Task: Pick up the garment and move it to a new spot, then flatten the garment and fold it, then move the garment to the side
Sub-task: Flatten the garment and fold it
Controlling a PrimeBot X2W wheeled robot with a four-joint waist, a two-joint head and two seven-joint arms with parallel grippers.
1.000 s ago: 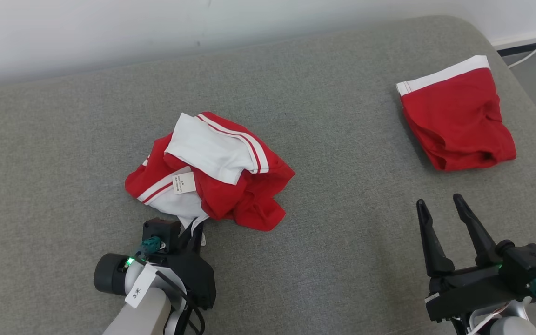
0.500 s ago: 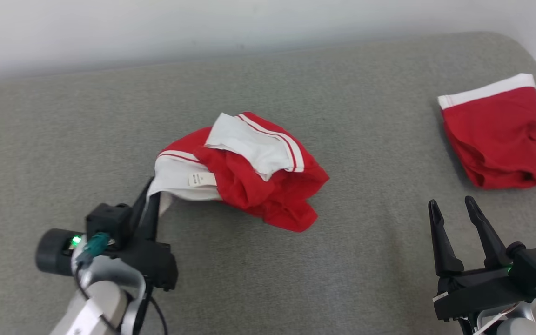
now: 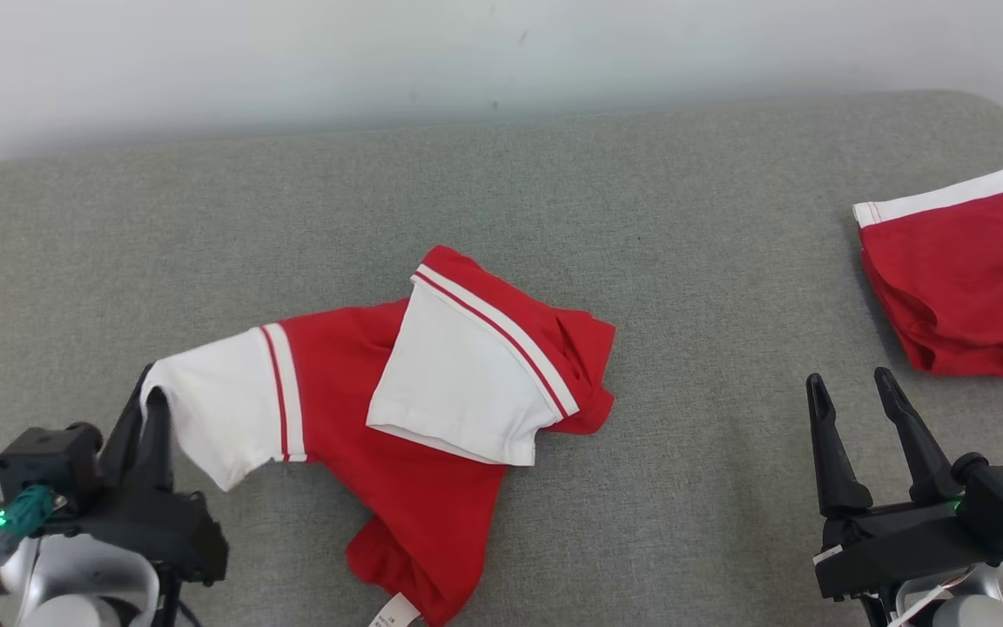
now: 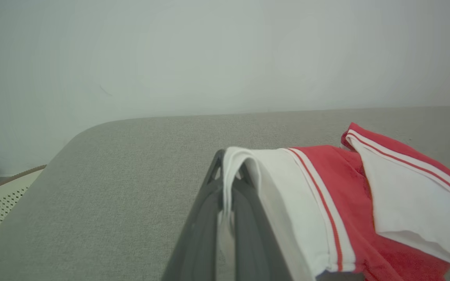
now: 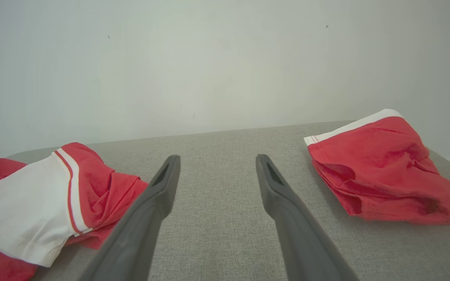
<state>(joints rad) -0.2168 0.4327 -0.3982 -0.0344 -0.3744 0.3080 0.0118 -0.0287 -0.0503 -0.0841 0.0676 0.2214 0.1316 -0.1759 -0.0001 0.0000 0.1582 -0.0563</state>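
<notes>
The garment (image 3: 353, 374) is a red shirt with white, red-striped sleeves, stretched out across the middle of the grey cushion (image 3: 501, 192). My left gripper (image 3: 149, 396) at the lower left is shut on the cuff of its left white sleeve (image 3: 214, 409); in the left wrist view the white cuff (image 4: 244, 164) is pinched between the dark fingers (image 4: 209, 203). The other white sleeve (image 3: 458, 374) lies folded over the red body. My right gripper (image 3: 854, 387) hovers open at the lower right with nothing in it, its fingers (image 5: 158, 195) spread over bare cushion.
A second red piece with a white band (image 3: 963, 270) lies folded at the cushion's right end, also seen as red cloth (image 5: 381, 168) in the right wrist view. A pale wall (image 3: 467, 52) runs behind. Bare cushion lies between the two pieces.
My left gripper pulled the sleeve leftward, and the crumpled garment has unrolled into a long spread shape. The head camera shifted too. The right gripper stayed open and still.
</notes>
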